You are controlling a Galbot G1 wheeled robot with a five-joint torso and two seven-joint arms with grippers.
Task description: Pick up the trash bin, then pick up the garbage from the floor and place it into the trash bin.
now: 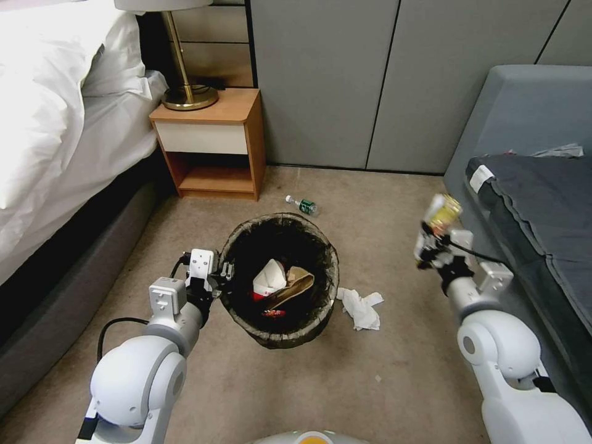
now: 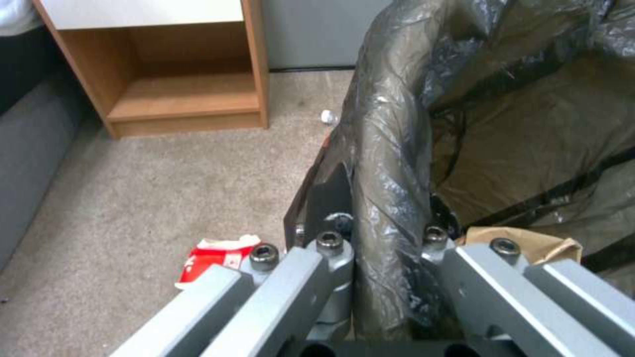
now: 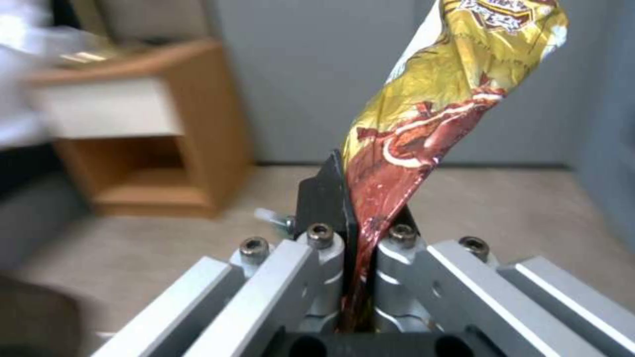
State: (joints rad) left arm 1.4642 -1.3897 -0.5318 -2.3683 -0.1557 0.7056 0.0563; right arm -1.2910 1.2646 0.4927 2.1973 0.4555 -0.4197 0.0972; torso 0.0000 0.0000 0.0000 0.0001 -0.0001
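My left gripper [image 1: 223,271] is shut on the left rim of the trash bin [image 1: 320,246], pinching the dark liner [image 2: 387,163] between its fingers. Inside the bin lie a red-and-white carton [image 1: 269,279], a brown paper bag [image 1: 297,285] [image 2: 529,244] and a red packet [image 1: 273,312]. My right gripper [image 1: 431,243] [image 3: 360,233], raised to the right of the bin, is shut on a gold-and-red snack wrapper [image 1: 444,213] [image 3: 450,99]. On the carpet are a green-labelled bottle [image 1: 302,205] behind the bin, white tissues [image 1: 362,308] to its right, and a red-and-white scrap [image 2: 218,255] beneath my left gripper.
A wooden nightstand [image 1: 209,142] with a brass lamp [image 1: 188,92] stands behind the bin on the left, next to the bed [image 1: 55,123]. A grey couch [image 1: 542,203] runs along the right. Grey wall panels [image 1: 345,80] close off the back. Open carpet [image 1: 370,382] lies in front.
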